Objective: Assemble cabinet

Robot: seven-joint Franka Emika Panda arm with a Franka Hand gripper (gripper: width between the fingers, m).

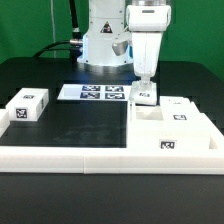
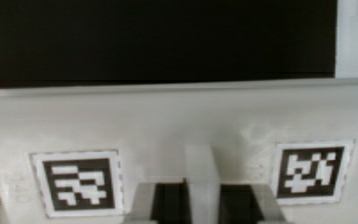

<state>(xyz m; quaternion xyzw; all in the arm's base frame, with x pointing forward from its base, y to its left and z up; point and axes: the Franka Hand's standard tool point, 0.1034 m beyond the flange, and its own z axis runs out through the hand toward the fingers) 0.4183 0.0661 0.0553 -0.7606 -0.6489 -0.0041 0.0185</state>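
Black bench (image 1: pixel 70 115), green wall (image 1: pixel 208 30) behind. Marker board (image 1: pixel 93 92) flat. Cabinet (image 1: pixel 185 135). My gripper (image 1: pixel 145 85) closed at tagged panel (image 1: pixel 146 97).

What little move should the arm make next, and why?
Probably a slight lift straight up: the gripper is shut, down at the small tagged panel beside the cabinet box. Whether it truly holds it is unclear, so lifting would tell.

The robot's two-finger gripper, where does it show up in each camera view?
Exterior view: the white two-finger gripper hangs toward the exterior view's right of centre, tips on a small white tagged plastic block.
Wrist view: its fingers show between two black-and-white square markers.
Shared landmark: that tagged block.
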